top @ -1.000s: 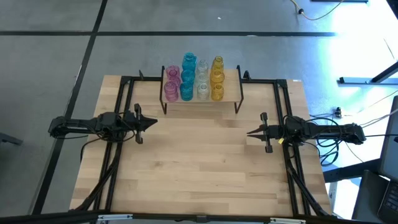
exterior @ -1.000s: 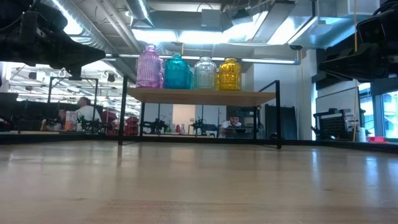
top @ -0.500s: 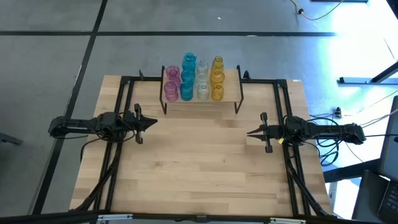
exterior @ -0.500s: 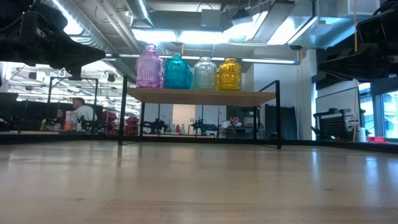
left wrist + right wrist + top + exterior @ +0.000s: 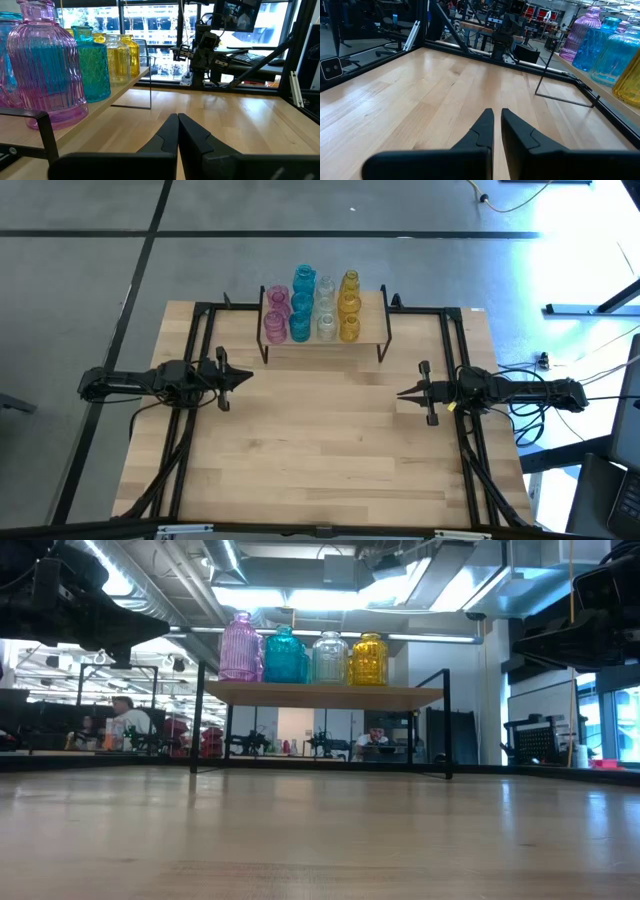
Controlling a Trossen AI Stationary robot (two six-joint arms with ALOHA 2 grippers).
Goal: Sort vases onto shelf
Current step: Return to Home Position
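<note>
Several glass vases stand in colour rows on the shelf (image 5: 373,326) at the table's far edge: pink (image 5: 275,315), teal-blue (image 5: 301,305), clear (image 5: 326,307) and amber-yellow (image 5: 349,305). In the low view the front ones (image 5: 305,655) rest by their bases on the wood board (image 5: 420,695). My left gripper (image 5: 249,376) hovers shut over the table's left side, pointing level toward the middle. My right gripper (image 5: 400,393) hovers shut over the right side, facing it. Both hold nothing. The left wrist view shows the vases (image 5: 45,75) close by.
A black metal frame (image 5: 200,320) runs around the table's left, far and right sides. The wide wooden tabletop (image 5: 320,440) lies between the arms. Cables (image 5: 520,420) hang off the right arm. Beyond the table, a person (image 5: 120,720) sits in the room.
</note>
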